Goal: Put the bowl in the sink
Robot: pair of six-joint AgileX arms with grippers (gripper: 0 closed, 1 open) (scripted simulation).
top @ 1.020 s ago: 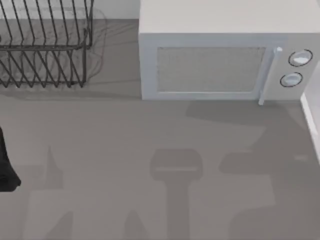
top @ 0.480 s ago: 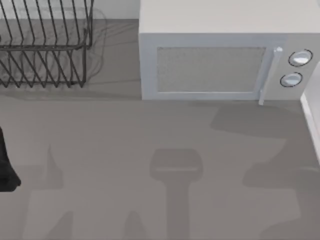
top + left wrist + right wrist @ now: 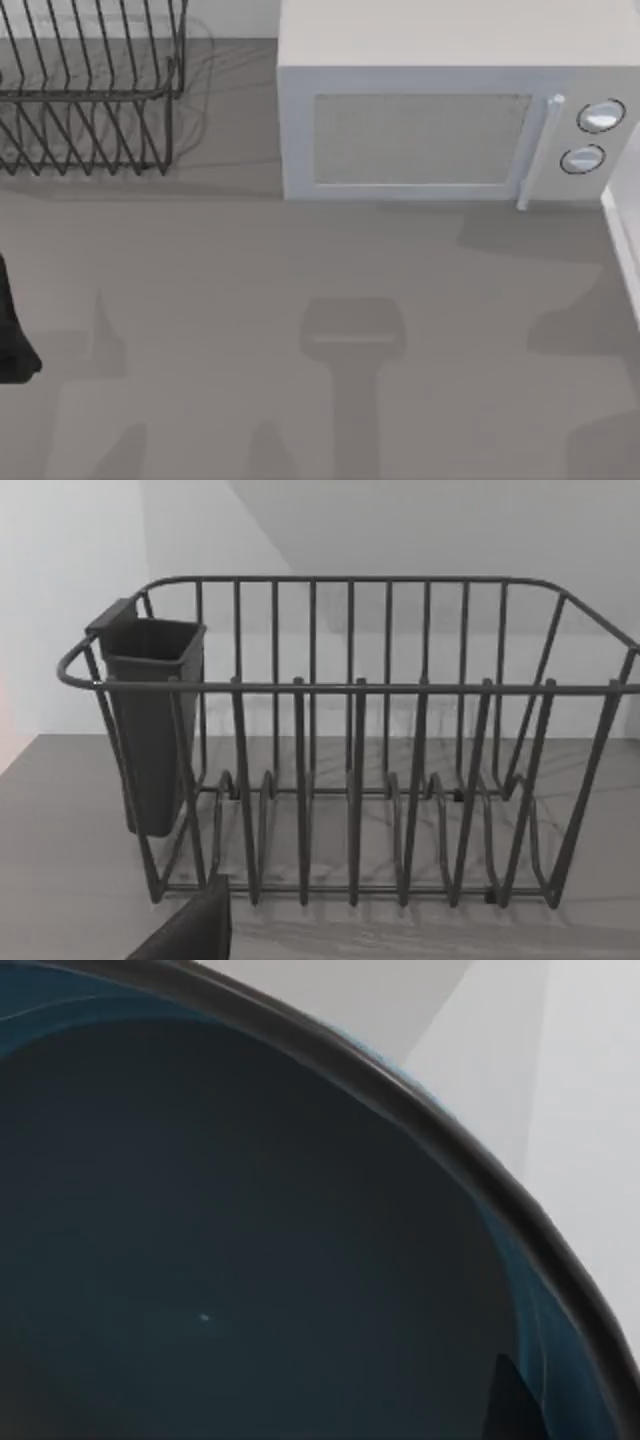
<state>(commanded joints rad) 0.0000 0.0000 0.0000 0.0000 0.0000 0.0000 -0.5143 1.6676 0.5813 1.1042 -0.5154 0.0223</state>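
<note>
Grey desk (image 3: 200, 300), seen from above: a white microwave (image 3: 440, 120) stands at the far side, right of centre, door shut, with a vertical handle (image 3: 535, 150) and two round knobs (image 3: 592, 137) at its right end. A dark wire dish rack (image 3: 90, 90) stands at the far left corner, apart from the microwave. A white edge (image 3: 622, 235) runs along the right border of the desk; what it belongs to cannot be told. Soft shadows lie across the near half of the desk. A black part of the left arm (image 3: 12, 330) shows at the left border, at mid depth. Left wrist view: the dish rack (image 3: 350, 750) faces the camera, upright, with a dark cutlery cup (image 3: 150, 720) hung on one end wall and a row of upright dividers along its floor; a dark corner of the left claw (image 3: 190, 935) shows at the frame edge, and whether that claw is open or closed cannot be told. Right wrist view: the bowl (image 3: 220, 1260) sits very close to the camera, its deep blue-teal inside and dark rim curving across the frame against a pale background; a small dark tip (image 3: 512, 1400) shows against its inner wall. Whether the right claw grips the bowl cannot be told.
</note>
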